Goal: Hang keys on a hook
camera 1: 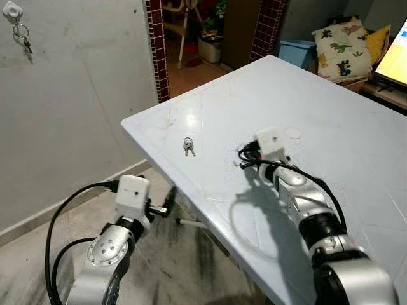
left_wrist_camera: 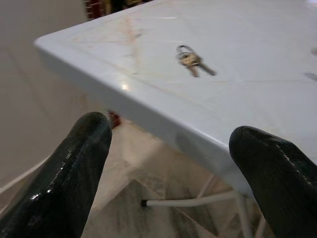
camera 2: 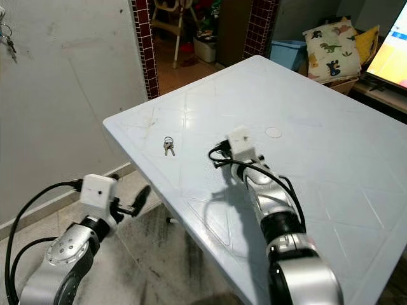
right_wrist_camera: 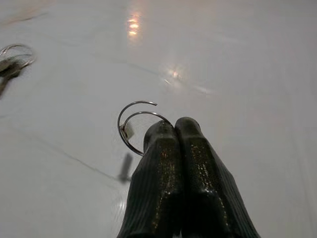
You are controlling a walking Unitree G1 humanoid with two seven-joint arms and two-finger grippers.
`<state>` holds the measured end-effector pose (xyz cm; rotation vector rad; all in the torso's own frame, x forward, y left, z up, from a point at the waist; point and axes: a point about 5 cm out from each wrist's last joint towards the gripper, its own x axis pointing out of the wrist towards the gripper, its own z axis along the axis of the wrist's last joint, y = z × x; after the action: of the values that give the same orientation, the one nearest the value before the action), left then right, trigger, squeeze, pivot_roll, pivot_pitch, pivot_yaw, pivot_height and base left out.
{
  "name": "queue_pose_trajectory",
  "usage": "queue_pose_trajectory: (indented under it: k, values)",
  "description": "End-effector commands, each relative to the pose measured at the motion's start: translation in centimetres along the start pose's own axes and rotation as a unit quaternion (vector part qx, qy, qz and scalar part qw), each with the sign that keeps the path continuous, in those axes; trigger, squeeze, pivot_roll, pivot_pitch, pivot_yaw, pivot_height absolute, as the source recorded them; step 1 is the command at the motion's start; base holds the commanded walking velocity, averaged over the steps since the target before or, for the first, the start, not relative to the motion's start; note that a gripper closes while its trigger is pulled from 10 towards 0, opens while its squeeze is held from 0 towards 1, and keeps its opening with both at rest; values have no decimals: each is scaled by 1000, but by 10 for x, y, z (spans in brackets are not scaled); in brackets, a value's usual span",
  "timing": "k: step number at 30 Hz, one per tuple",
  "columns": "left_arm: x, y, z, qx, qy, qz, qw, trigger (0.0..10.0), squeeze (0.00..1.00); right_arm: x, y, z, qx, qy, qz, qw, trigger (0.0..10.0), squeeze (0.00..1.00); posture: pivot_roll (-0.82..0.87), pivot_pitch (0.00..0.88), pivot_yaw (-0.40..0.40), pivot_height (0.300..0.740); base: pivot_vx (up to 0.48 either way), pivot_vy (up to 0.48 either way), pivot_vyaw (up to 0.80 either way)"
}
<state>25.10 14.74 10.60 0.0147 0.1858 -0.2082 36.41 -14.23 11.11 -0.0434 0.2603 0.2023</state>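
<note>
A small bunch of keys (camera 1: 189, 147) lies flat on the white table (camera 1: 331, 127), near its left edge; the left wrist view has the same keys (left_wrist_camera: 190, 60). My right gripper (camera 1: 243, 157) hovers low over the table to the right of them. Its fingers (right_wrist_camera: 173, 163) are shut, with a thin metal key ring (right_wrist_camera: 132, 125) pinched at their tips. My left gripper (left_wrist_camera: 173, 163) is open, just outside the table's left edge (left_wrist_camera: 148, 106), pointing toward it. A white wall hook (camera 1: 13, 11) at the upper left carries another bunch of keys (camera 1: 23, 40).
A grey wall (camera 1: 82, 95) runs along the left, with tiled floor (camera 1: 191, 267) under the table edge. A doorway with a dark red tiled frame (camera 1: 156, 51) opens behind the table. A dinosaur-print cushion (camera 1: 340, 47) and a screen (camera 1: 397, 54) stand at the far right.
</note>
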Motion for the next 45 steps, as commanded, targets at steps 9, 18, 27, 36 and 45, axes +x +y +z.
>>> queue_pose_trajectory:
  k: [9,18,27,36,45]
  values:
    - [3,-1,0,-18,-11,24,999,10000,0,-22,5,31,69,-66,-36,995,10000,0,74,37,-62,740,0,0,0]
    - [5,-2,-2,-14,-9,24,1000,10000,0,-31,13,24,109,-72,-49,990,10000,0,73,17,-75,740,0,0,0]
    - [14,32,8,10,-26,87,996,10000,0,-31,32,46,150,-123,-25,981,10000,0,72,17,-37,740,0,0,0]
    - [15,40,13,13,-35,104,994,10000,0,-30,46,48,157,-125,-9,980,10000,0,91,18,-39,740,0,112,0]
    - [14,38,11,17,-33,101,994,10000,0,-30,48,47,161,-124,-7,979,10000,0,92,22,-33,740,0,480,0]
